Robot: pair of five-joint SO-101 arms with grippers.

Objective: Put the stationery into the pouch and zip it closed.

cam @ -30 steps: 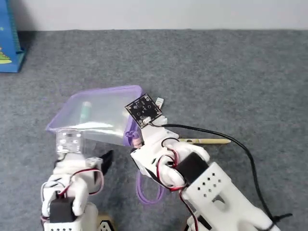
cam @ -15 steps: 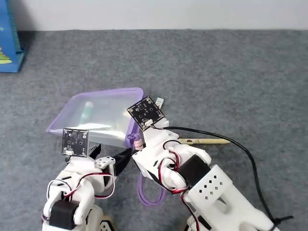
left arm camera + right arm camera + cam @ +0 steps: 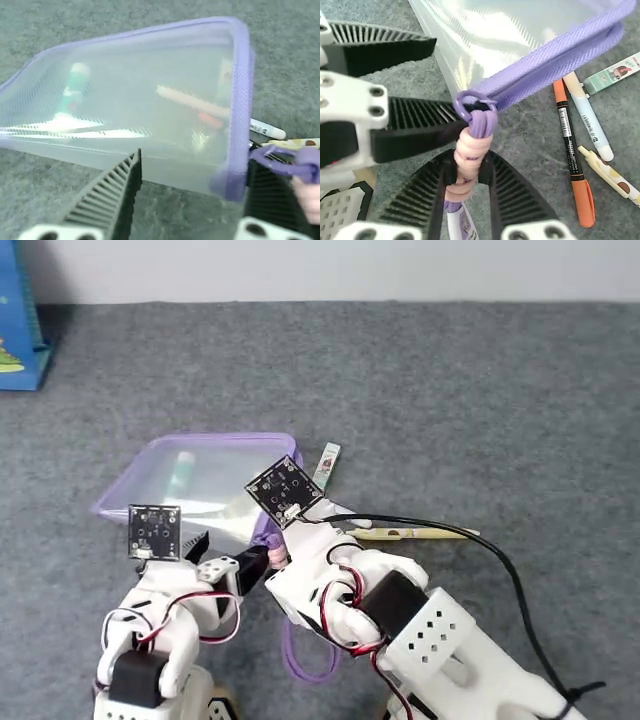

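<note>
The translucent pouch with purple trim lies on the grey mat, its zipper edge toward my right arm. Inside it shows a green-and-white item. My right gripper is shut on the pink-and-purple zipper pull cord at the pouch's near right corner. My left gripper stands open, its fingers either side of that same corner. Outside the pouch lie an orange marker, a pale pen, a spotted pen and a small green packet.
A purple strap loop trails from the pouch toward the arm bases. A black cable runs over my right arm. A blue box stands at the far left edge. The mat's far and right parts are bare.
The pouch's raised near side has dropped and it lies flatter. My left gripper swung in to the pouch's near right corner. My right gripper drew the pull cord slightly left and nearer.
</note>
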